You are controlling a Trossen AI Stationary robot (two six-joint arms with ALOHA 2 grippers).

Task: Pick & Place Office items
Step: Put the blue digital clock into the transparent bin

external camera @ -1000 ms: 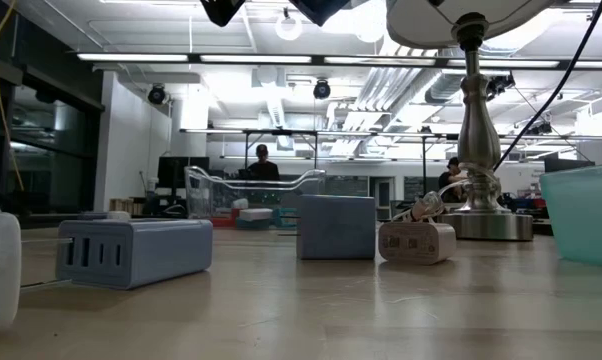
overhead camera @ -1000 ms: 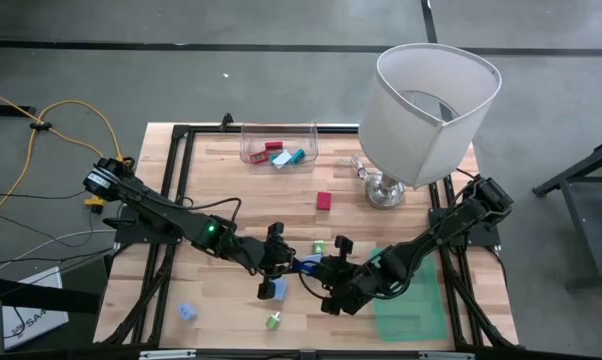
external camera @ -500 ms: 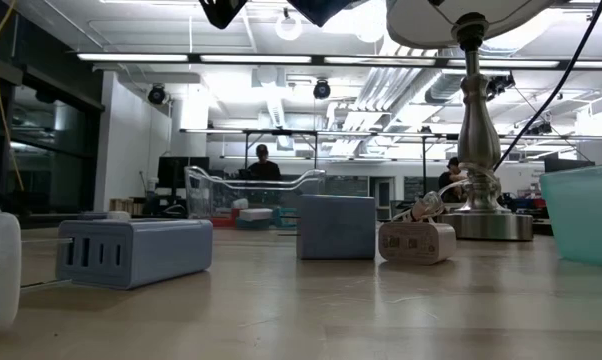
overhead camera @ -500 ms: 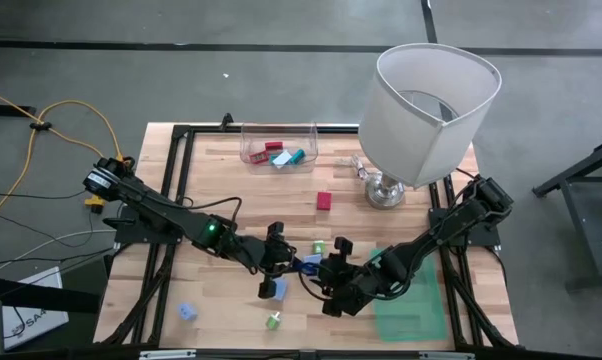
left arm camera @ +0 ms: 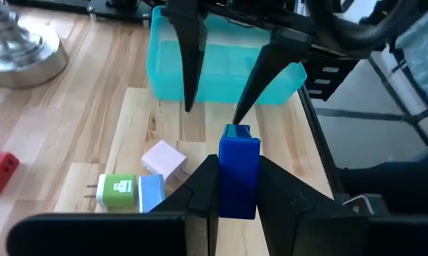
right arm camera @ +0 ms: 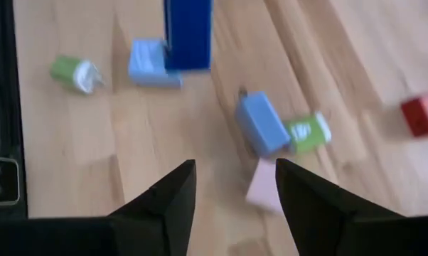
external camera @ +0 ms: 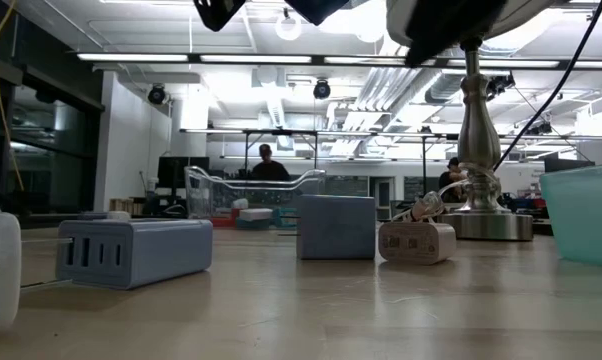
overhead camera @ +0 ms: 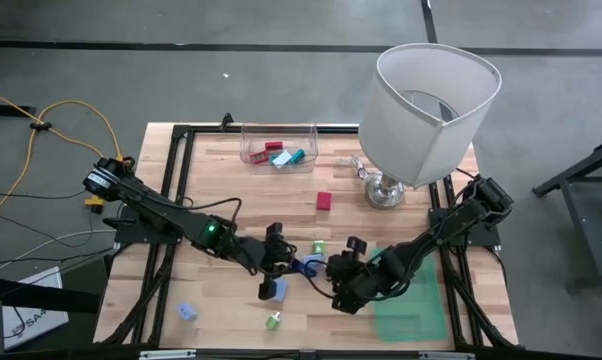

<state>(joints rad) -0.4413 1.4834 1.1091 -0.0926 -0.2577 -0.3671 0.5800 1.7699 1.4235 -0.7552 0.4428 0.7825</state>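
The left gripper (left arm camera: 235,186) is pinching a dark blue block (left arm camera: 238,175) between its two fingers, the block standing with its long axis running straight out ahead of the fingers, so that its far end sticks clear of the grip. Directly beyond that free end sits the right gripper (left arm camera: 215,107), fingers spread, one fingertip just off the block's tip and the other off to the left of it (not touching it, as far as the left wrist view shows). In the high view the two grippers meet near the middle of the table (overhead camera: 231,190), the left gripper (overhead camera: 278,258) and the right gripper (overhead camera: 341,268) with the blue block (overhead camera: 308,266) between them.

What the coming move turns on, in my judgement: the block lies close to the right fingers but off to one side of their gap, so either arm could carry it, but only the left has hold of it now.

Below and beside the left gripper lie a pink block (left arm camera: 163,157) and a green-and-blue pair (left arm camera: 129,193); a teal bin (left arm camera: 164,67) stands beyond the right gripper. Further off from both, a clear tray (overhead camera: 278,146) at the table's far edge holds several pieces, beside the lamp (overhead camera: 433,105).
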